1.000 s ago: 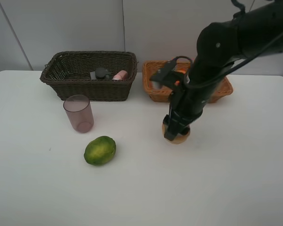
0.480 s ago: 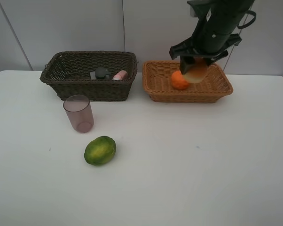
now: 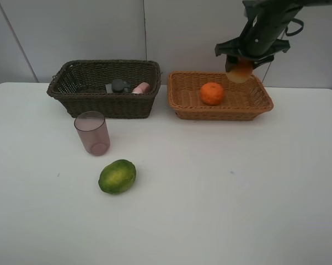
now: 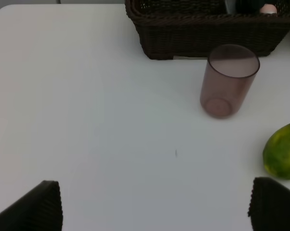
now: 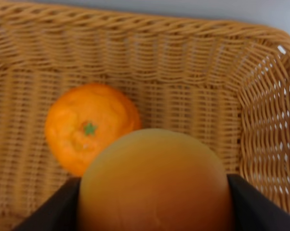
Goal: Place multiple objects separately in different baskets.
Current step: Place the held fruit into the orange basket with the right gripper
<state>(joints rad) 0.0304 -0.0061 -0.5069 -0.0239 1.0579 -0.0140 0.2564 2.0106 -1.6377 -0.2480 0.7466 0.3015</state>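
Observation:
My right gripper (image 3: 240,67) is shut on the red-orange fruit (image 3: 240,70) and holds it above the light tan basket (image 3: 182,105), over its far right part. The fruit fills the lower middle of the right wrist view (image 5: 154,183). The orange (image 3: 212,93) lies in that basket (image 5: 260,120), also seen in the right wrist view (image 5: 89,126). The dark brown basket (image 3: 100,105) holds the dark bottle (image 3: 119,85) and the pink bottle (image 3: 140,88). The pink cup (image 3: 92,132) and green fruit (image 3: 117,176) stand on the table. My left gripper (image 4: 154,204) is open, apart from the cup (image 4: 229,80) and green fruit (image 4: 283,151).
The white table (image 3: 237,193) stretches in front of both baskets. A grey wall stands right behind the baskets. The right arm (image 3: 271,22) reaches in from the upper right.
My right gripper has lifted the red-orange fruit off the table and carried it back and right, to above the tan basket. The left gripper's earlier state is not shown.

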